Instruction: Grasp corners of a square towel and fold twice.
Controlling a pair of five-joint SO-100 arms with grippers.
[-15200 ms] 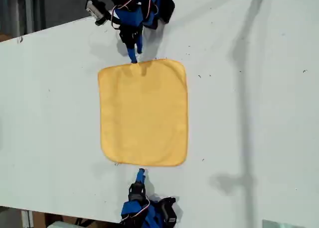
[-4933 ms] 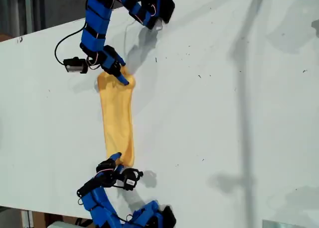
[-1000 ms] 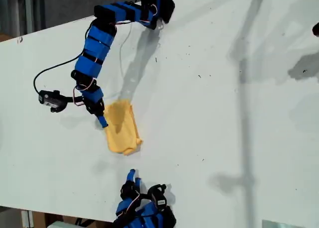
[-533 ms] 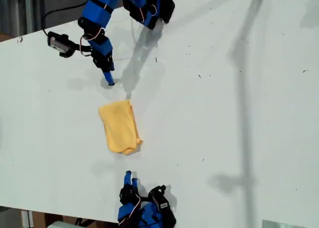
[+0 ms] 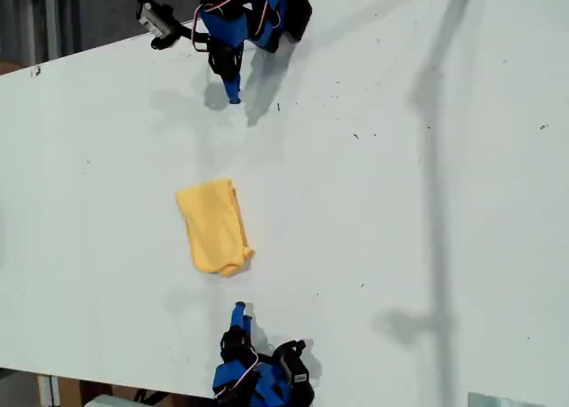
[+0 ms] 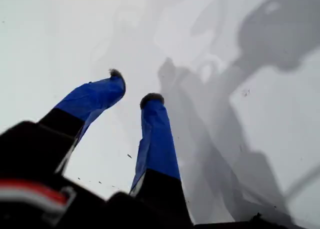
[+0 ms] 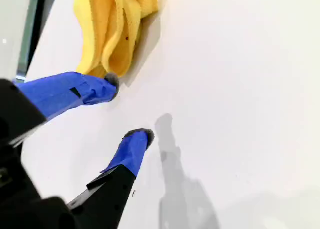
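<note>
Two folds judged done: towel bundled; my first gripper, second gripper empty, spread, nearby; next: stow.

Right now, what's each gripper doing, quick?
My first gripper: open, holding nothing, over bare table.
My second gripper: open, holding nothing, near the towel.

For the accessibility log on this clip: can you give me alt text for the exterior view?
A yellow-orange towel lies folded into a small bundle on a white table. Two blue robot arms sit at the view's top and bottom edges, my first hand and my second hand both clear of it.
</note>
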